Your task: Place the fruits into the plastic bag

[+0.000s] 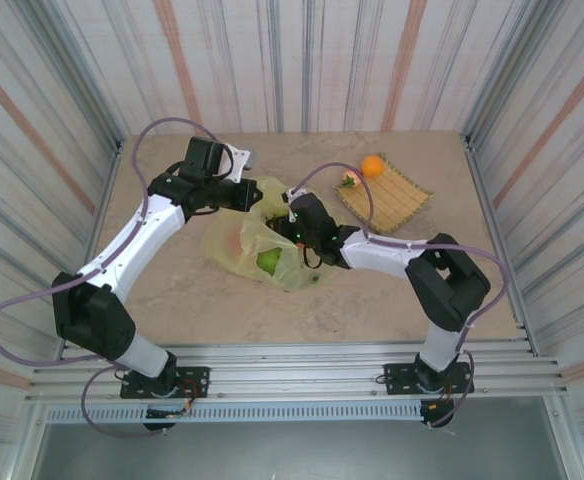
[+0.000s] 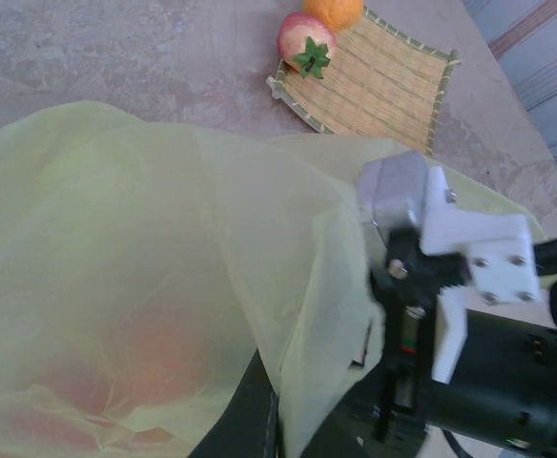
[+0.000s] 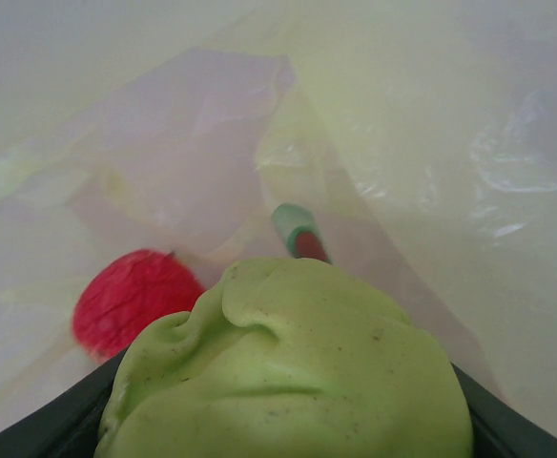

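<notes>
From above, right pincer (image 1: 294, 230) sunk into the mouth of the plastic bag (image 1: 234, 245), near the middle of the table (image 1: 172, 300). In the right wrist view, jaws partly apart and closed on a green fruit (image 3: 288, 367), with dark fingers (image 3: 40, 434) pressing at 8 and 4 o'clock of it. Inside the bag, beyond the held fruit: a red fruit (image 3: 131, 301) at 10 o'clock, and a green-and-red stem-like piece (image 3: 298, 237) at 12 o'clock.

Left pincer (image 1: 250, 192) fully closed, pinching the bag's rim at 11 o'clock of the right pincer and holding the film up.

Outside the bag, on the bamboo mat (image 1: 397, 200) at 2 o'clock of the right pincer, well apart from it: an orange fruit (image 1: 373, 166) and a pinkish-red fruit (image 1: 349, 180) with a green leaf, just beside each other. Through the film, some pinkish shapes, too blurred to name.
</notes>
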Tool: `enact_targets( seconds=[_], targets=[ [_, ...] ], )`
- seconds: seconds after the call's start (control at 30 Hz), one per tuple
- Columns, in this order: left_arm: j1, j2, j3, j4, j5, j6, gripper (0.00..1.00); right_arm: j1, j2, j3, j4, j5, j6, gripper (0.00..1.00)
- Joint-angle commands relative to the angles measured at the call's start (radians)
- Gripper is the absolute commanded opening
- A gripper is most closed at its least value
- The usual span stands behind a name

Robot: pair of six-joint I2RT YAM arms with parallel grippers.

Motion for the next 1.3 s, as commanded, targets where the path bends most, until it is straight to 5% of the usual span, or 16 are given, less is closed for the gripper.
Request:
enact_targets(
  seconds=[0.0, 0.43, 0.9, 1.27],
  targets=[
    [0.012, -0.033, -0.016, 0.024, 0.031, -0.008, 0.0, 0.004, 0.067, 0.056, 0.084, 0.119, 0.005, 0.35],
    [0.025, -0.045, -0.035, 0.031, 0.028, -0.005, 0.0, -0.013, 0.236, 0.182, 0.102, 0.111, -0.002, 0.52],
    [0.033, -0.044, -0.04, 0.03, 0.017, -0.006, 0.0, -0.025, 0.081, 0.114, 0.075, -0.009, -0.06, 0.81],
    [0.07, -0.039, -0.055, 0.055, 0.045, -0.039, 0.0, -0.044, -0.138, -0.036, 0.05, -0.14, -0.1, 0.76]
  ],
)
